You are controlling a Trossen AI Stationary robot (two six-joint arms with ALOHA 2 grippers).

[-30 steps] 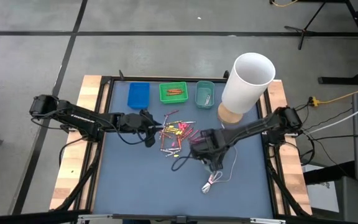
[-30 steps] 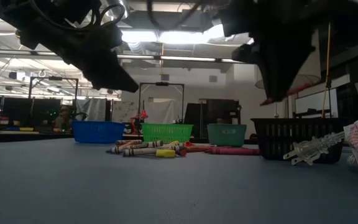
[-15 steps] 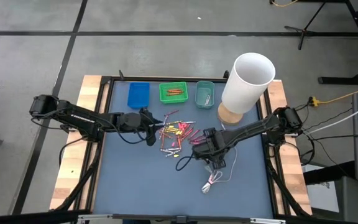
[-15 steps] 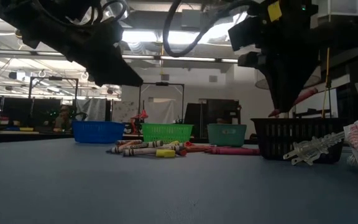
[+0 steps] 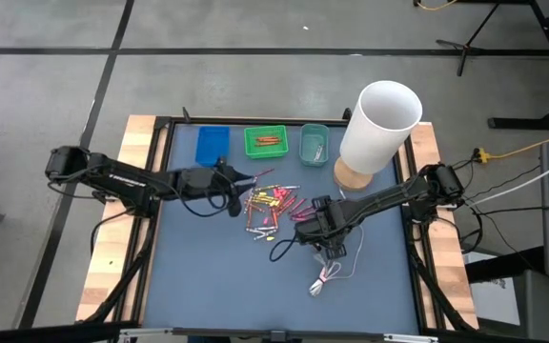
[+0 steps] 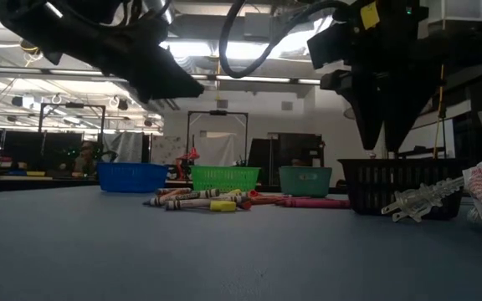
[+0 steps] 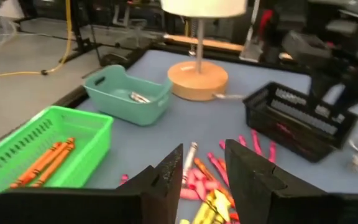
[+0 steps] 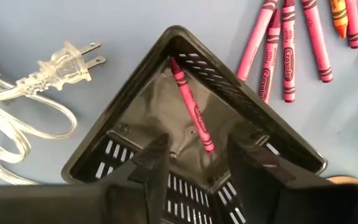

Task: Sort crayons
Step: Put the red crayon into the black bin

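Loose crayons point(image 5: 270, 205) in pink, red, yellow and orange lie in a pile mid-table. One pink crayon point(image 8: 191, 111) lies flat on the floor of the black basket point(image 8: 135, 118), its tip toward a corner. My right gripper point(image 8: 197, 163) hangs open straight above that basket, pointing down and holding nothing; it also shows in the low view point(image 6: 385, 149). My left gripper point(image 7: 204, 180) is open, nearly level, over the pile's left side point(image 5: 241, 181), clear of the crayons.
At the far edge stand a blue tray point(image 5: 213, 145), a green tray point(image 7: 42, 149) with orange crayons and a teal tray point(image 7: 129, 93). A lamp with a white shade point(image 5: 379, 124) stands at the far right. A coiled clear cable with plug point(image 8: 73, 62) lies beside the basket.
My right gripper has opened above the black basket and let go of the pink crayon, which has dropped onto the basket's floor. My left gripper has tipped its fingers upward, from slanting down toward nearly level, and risen slightly over the pile.
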